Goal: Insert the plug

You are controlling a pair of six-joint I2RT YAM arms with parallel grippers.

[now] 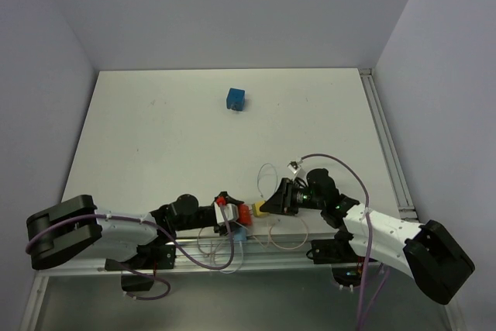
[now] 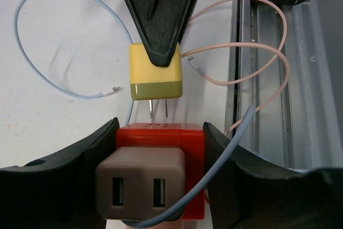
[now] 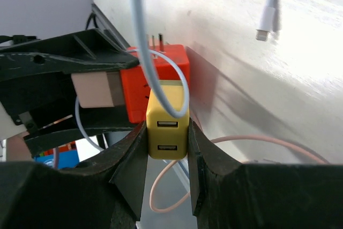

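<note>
My right gripper (image 3: 167,132) is shut on the yellow plug (image 3: 167,135), a small charger block with two USB ports facing the camera. In the left wrist view the plug (image 2: 155,73) hangs just above the red socket block (image 2: 161,138), its two metal prongs almost touching the block's top face. My left gripper (image 2: 161,148) is shut on that red block, which carries a beige two-slot adapter (image 2: 140,181). From above, the plug (image 1: 260,208) and red block (image 1: 242,212) meet near the table's front edge, between the two grippers.
A light-blue cable (image 2: 48,36) and a pink cable (image 2: 257,52) loop over the table around the plug. A metal rail (image 2: 268,100) runs along the front edge. A blue cube (image 1: 235,98) sits far back. A white cable end (image 3: 263,30) lies beyond.
</note>
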